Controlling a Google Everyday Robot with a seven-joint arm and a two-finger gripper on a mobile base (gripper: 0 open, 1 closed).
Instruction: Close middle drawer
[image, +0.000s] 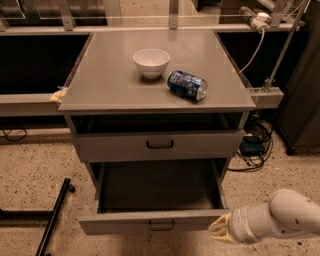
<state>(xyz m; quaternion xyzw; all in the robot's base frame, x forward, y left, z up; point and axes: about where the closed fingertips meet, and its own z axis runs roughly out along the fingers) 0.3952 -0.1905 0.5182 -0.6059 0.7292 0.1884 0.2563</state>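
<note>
Inspected grey cabinet (110, 90) standing on speckled floor (30, 175).

Found middle drawer (125, 223) pulled far out toward the camera, well forward of the cabinet face, with dark interior exposed. Noted low flat front with small black loop handle (161, 226) at its centre. Found upper drawer (115, 147) directly above, its front close to the cabinet face, with a dark gap between front and cabinet top. Noted larger handle (160, 145), black, at the centre of that front.

Located gripper (220, 231) low at lower right, at the right end of the middle drawer's front, on the camera side of it. Unable to tell whether touching the front or just short of it. Unable to tell whether gripper open or closed. Traced white arm (280, 220) from gripper to the right edge of the view.

Recorded on cabinet top: white bowl (151, 61), upright, toward the back centre; blue can (186, 84) on its side, just right of the bowl and apart from it.

Noted black bar (52, 215) lying on the floor left of the middle drawer, and cables (255, 145) on the floor right of the cabinet.
</note>
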